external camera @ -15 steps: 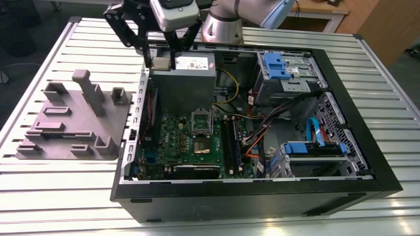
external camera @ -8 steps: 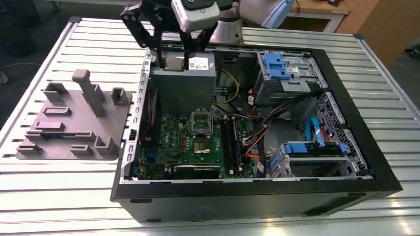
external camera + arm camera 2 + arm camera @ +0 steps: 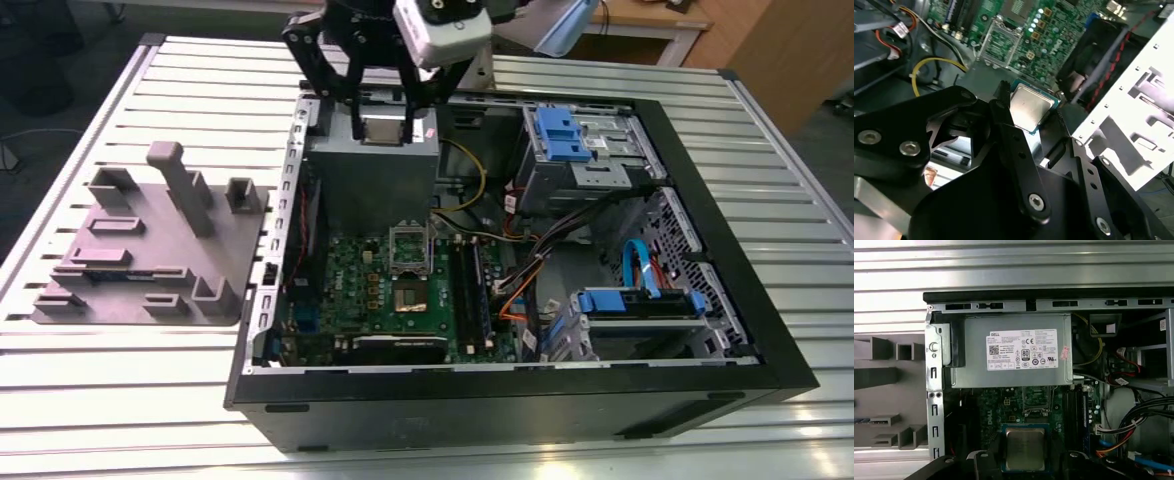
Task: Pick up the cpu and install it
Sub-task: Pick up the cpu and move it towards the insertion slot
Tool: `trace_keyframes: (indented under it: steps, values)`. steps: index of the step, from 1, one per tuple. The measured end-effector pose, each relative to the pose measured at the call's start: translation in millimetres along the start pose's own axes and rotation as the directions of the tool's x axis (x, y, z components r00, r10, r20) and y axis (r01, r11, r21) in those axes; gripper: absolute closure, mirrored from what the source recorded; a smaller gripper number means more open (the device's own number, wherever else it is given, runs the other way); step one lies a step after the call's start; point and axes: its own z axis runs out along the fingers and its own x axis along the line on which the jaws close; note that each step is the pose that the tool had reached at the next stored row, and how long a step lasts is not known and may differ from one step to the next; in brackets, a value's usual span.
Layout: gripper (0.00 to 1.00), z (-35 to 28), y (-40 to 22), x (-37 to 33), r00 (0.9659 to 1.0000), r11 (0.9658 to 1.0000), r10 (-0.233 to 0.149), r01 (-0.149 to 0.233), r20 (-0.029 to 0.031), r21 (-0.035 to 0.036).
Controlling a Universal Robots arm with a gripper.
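The cpu [image 3: 379, 128] is a small square chip with a silvery top and a thin dark rim. It hangs between the black fingers of my gripper [image 3: 379, 122], which is shut on its two opposite edges. In the exterior view it is held above the far end of the large grey box [image 3: 374, 185] inside the open computer case. Both wrist views show the cpu [image 3: 1030, 106] [image 3: 1025, 449] flat between the fingers [image 3: 1002, 107]. The empty socket frame [image 3: 407, 247] [image 3: 1035, 401] [image 3: 998, 42] sits on the green board [image 3: 350, 275], lower down and apart from the chip.
The black case wall [image 3: 507, 395] rings the work area. Blue drive cages [image 3: 574, 135] [image 3: 641, 300] and loose cables [image 3: 534, 255] fill the exterior view's right half. A grey fixture block [image 3: 147, 250] stands on the slatted table [image 3: 120, 400] at the exterior view's left.
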Motion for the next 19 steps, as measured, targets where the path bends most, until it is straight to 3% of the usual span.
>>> trace_keyframes:
  steps: [9,17,19]
  values:
    - [0.53,0.4,1.1,-21.3,1.0,1.0,0.0,0.0,0.0,-0.0001]
    - [0.53,0.4,0.9,-22.1,1.0,1.0,0.0,0.0,0.0,0.0]
    - [0.53,0.4,-3.1,-22.4,1.0,1.0,0.0,0.0,0.0001,-0.0001]
